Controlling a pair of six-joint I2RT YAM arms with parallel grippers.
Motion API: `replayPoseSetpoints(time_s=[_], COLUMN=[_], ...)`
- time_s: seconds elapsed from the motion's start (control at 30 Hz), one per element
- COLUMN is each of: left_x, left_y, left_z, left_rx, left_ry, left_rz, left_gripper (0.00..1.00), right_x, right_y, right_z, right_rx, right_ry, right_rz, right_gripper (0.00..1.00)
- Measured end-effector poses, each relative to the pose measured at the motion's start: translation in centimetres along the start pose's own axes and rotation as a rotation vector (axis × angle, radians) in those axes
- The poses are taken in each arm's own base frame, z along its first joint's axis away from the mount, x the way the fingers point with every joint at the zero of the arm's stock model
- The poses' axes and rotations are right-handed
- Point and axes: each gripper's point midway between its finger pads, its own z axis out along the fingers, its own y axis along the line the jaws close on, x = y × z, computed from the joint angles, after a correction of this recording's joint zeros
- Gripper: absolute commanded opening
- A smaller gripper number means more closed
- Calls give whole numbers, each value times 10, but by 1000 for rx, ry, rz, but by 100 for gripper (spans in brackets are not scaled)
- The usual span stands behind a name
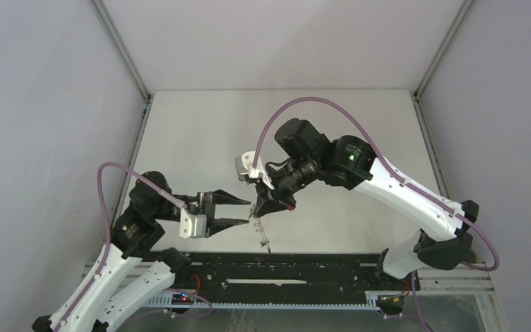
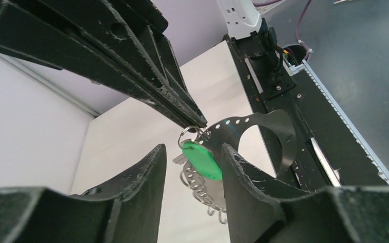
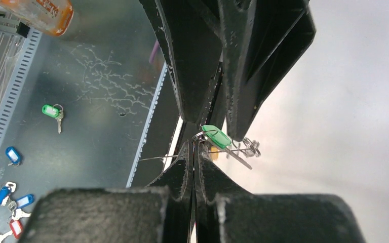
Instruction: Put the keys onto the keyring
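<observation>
The right gripper [image 1: 261, 206] was clamped shut on the keyring [image 2: 276, 136] at its rim, with the ring hanging below its tips. The green key [image 2: 201, 159] dangled just beside that pinch, and the yellow key [image 3: 213, 152] was mostly hidden behind it. The left gripper [image 1: 249, 211] stood open and level, its fingers on either side of the green key; whether they touched it could not be told. The right arm reached in with its wrist pitched down.

From the top camera I get the keyring [image 1: 263, 238] as a thin glint near the bench's [image 1: 200, 138] near edge, its keys too small to tell. On the right wrist view the yellow-orange key [image 3: 213, 152] sits mostly behind the green key [image 3: 216, 136]. On the left wrist view a finger [image 2: 243, 177] of my left hand [image 2: 192, 148] covers the keyring's lower rim.
</observation>
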Motion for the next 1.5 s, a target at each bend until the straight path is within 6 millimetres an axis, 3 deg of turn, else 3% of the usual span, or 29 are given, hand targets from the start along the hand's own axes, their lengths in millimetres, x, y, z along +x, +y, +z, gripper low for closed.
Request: replayPoseSetpoints(time_s=[0.1, 0.23, 0.67, 0.9, 1.27, 1.5], left_x=[0, 1, 0, 1, -7, 3], left_y=[-2, -3, -6, 1, 14, 13], left_z=[0, 1, 1, -1, -5, -1], left_rx=[12, 22, 36, 8, -38, -26], left_ry=[-3, -6, -14, 2, 29, 68], left_rz=[-1, -2, 10, 100, 420, 577], left_gripper=[41, 27, 1, 0, 0, 0], right_x=[-4, -3, 1, -1, -15, -7], right_y=[-2, -3, -6, -16, -22, -25], right_z=[2, 6, 6, -1, -13, -13], right_rx=[-9, -18, -20, 21, 63, 87], right_ry=[-5, 3, 21, -32, -171, -233], right_rz=[-1, 7, 39, 89, 113, 172], right_gripper=[0, 0, 0, 0, 0, 0])
